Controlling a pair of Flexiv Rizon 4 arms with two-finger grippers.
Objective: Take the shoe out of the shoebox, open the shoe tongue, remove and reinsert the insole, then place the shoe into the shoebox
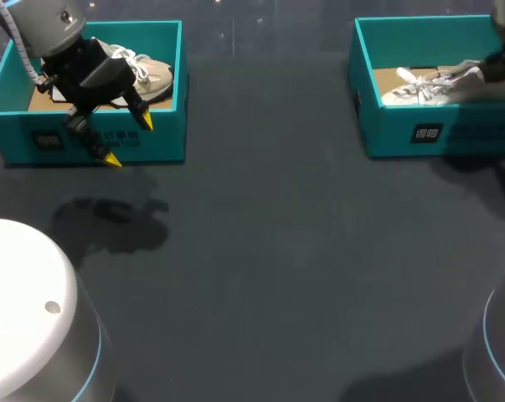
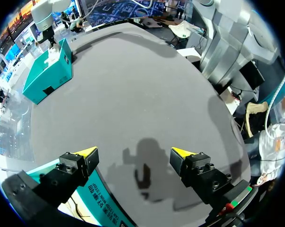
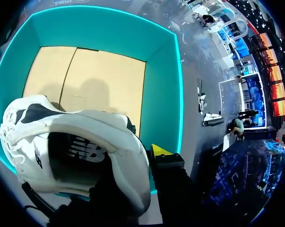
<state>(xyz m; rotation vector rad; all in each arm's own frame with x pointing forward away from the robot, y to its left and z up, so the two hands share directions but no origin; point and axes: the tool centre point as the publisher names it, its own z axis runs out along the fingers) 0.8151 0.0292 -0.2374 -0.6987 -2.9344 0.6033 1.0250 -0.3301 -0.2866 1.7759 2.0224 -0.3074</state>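
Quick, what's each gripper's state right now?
Left gripper: open, holding nothing.
Right gripper: looks closed on the white sneaker at its heel end, though only one yellow tip shows.

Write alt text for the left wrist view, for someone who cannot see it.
The open left gripper hangs above the dark grey table, yellow tips apart, with the wall of a teal shoebox under one finger. Across the table stands a second teal shoebox, the right arm above it.
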